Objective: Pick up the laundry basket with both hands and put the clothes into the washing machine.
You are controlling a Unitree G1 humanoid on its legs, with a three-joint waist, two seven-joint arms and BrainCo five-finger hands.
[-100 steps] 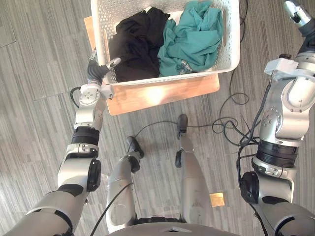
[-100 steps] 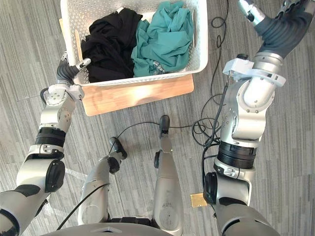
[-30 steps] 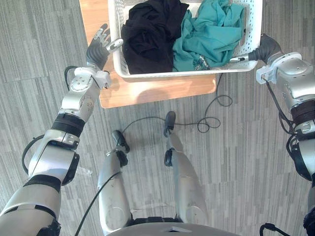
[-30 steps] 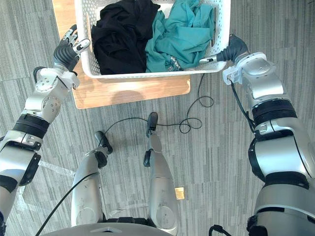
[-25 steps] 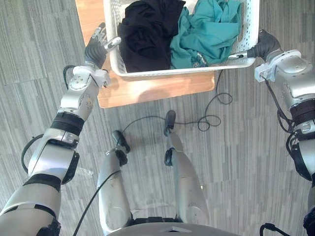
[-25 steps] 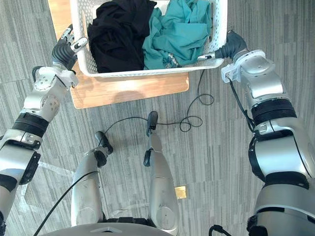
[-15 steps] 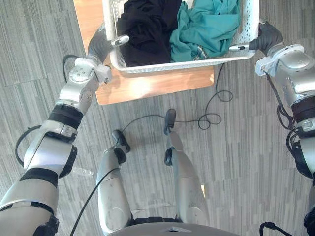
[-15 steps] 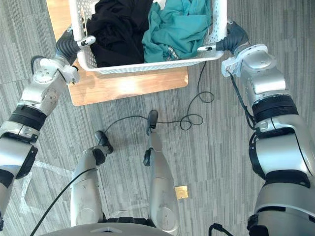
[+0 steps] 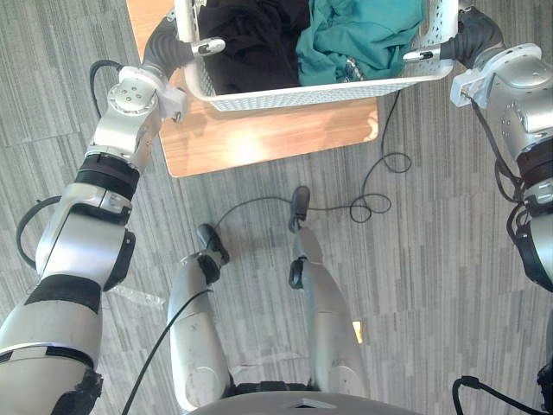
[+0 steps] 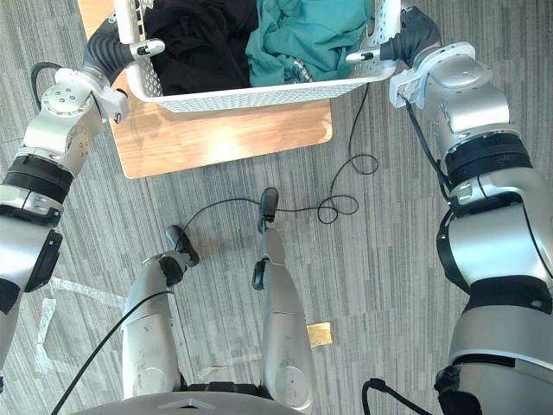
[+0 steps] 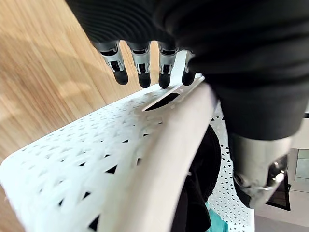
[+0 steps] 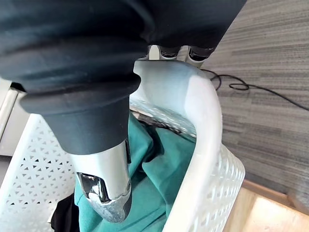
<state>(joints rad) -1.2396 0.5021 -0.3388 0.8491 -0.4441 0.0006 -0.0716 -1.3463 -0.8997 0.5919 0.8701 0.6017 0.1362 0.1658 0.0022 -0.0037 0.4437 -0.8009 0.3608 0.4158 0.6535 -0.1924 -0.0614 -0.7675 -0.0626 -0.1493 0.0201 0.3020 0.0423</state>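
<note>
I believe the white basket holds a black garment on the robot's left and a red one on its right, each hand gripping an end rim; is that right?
No: the left eye view shows the right garment is teal, not red. The black garment, basket, left hand and right hand are as stated.

There is one laundry basket (image 9: 302, 95), white and perforated. Inside it lie two heaps of clothing: one black garment (image 9: 251, 35) and one teal garment (image 9: 363, 30); whether either heap is more than a single piece cannot be told. Beneath the basket there is one wooden tabletop (image 9: 259, 143), raised above the floor. Two robot hands show, one at each end of the basket: the left hand (image 9: 168, 54) at one rim and the right hand (image 9: 471, 36) at the opposite rim, each with one thumb inside the wall and its row of fingers outside. One small yellow square (image 10: 320, 333) lies on the floor, well apart from the tabletop.
</note>
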